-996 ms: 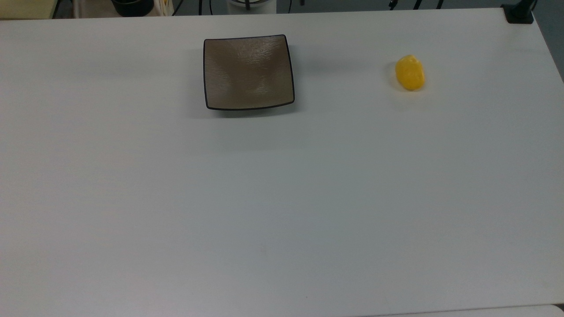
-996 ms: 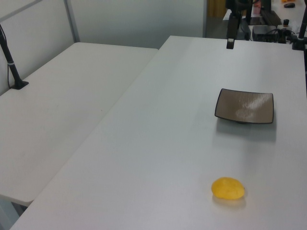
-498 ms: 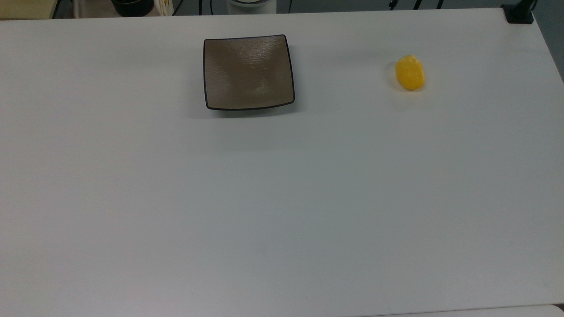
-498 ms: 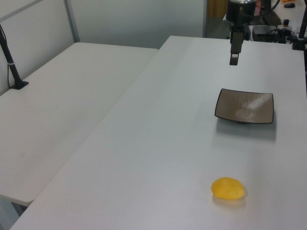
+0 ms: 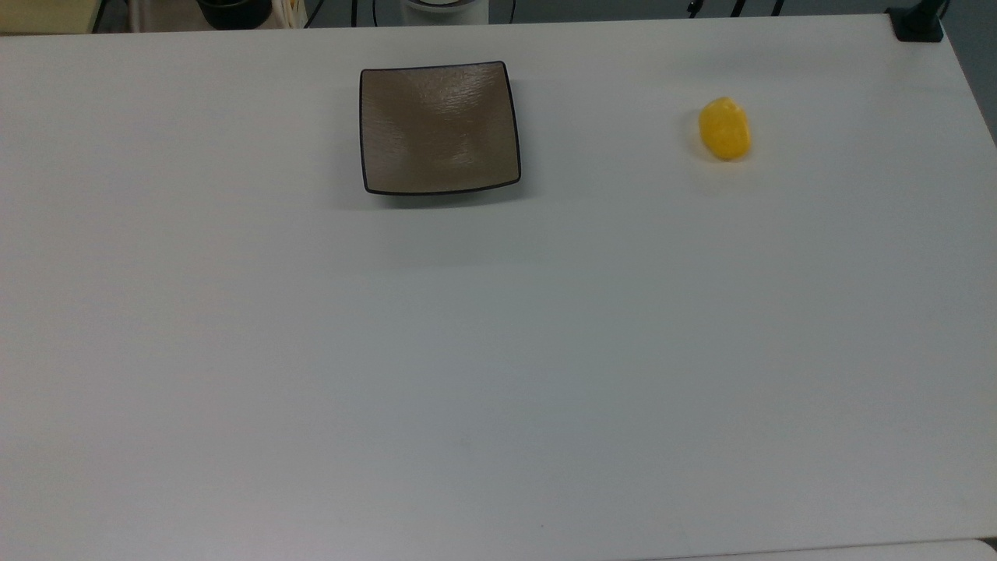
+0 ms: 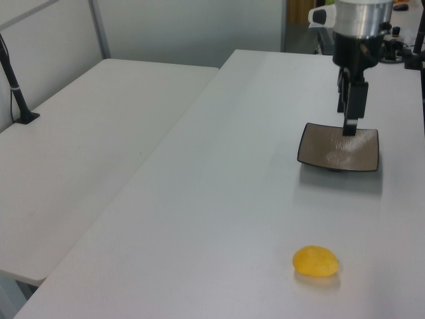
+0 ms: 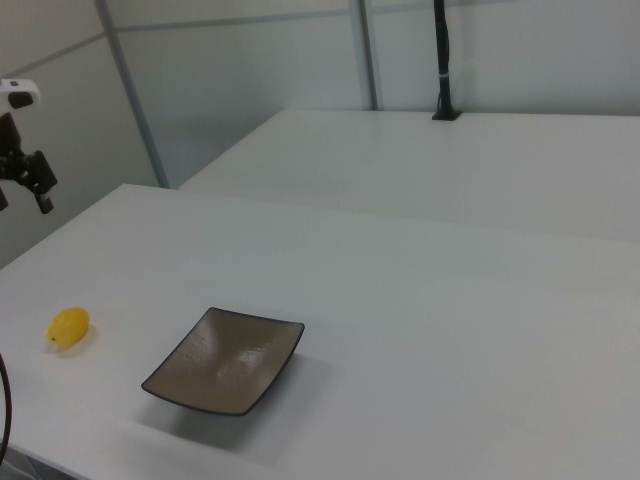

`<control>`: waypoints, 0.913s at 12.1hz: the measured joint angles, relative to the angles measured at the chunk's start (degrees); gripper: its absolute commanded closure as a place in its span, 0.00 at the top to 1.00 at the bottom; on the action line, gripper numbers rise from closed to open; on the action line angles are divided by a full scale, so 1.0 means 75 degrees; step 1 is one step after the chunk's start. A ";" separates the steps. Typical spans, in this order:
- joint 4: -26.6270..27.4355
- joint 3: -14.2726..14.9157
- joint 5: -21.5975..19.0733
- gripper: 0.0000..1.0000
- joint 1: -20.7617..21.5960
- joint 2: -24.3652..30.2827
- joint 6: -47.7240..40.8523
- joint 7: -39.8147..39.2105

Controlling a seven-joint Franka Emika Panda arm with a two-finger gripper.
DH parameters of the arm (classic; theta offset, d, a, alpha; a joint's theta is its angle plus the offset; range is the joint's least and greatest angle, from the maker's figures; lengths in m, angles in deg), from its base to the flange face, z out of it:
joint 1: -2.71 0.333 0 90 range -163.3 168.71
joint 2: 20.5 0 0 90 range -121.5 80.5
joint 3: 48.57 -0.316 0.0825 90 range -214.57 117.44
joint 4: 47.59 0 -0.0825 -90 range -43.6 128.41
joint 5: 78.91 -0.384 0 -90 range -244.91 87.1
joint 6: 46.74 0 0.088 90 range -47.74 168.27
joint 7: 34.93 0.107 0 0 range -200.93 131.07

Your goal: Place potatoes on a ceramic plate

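Hanging high up to the side of the ceramic plate (image 6: 339, 148), the gripper (image 6: 350, 116) points down; its fingers are spread. The potato (image 6: 316, 261) lies on the white table (image 6: 219, 199), well apart from it.

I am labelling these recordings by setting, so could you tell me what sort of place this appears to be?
Probably a robotics lab or test workspace, not a kitchen. Plain white tables stand side by side against bare partition walls, a black post is clamped to one table, and the arm's gripper hangs high up to the side of a ceramic plate, with a potato nearby.
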 measured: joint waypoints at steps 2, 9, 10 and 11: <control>0.0010 -0.0114 0.0000 1.00 0.0155 -0.0326 0.0225 0.0280; 0.0789 -0.0134 0.0000 1.00 0.0586 -0.1491 0.1772 0.0361; 0.1006 -0.0134 0.0000 1.00 0.0617 -0.1585 0.2049 0.0362; 0.1162 -0.0134 0.0000 1.00 0.0624 -0.1693 0.2235 0.0362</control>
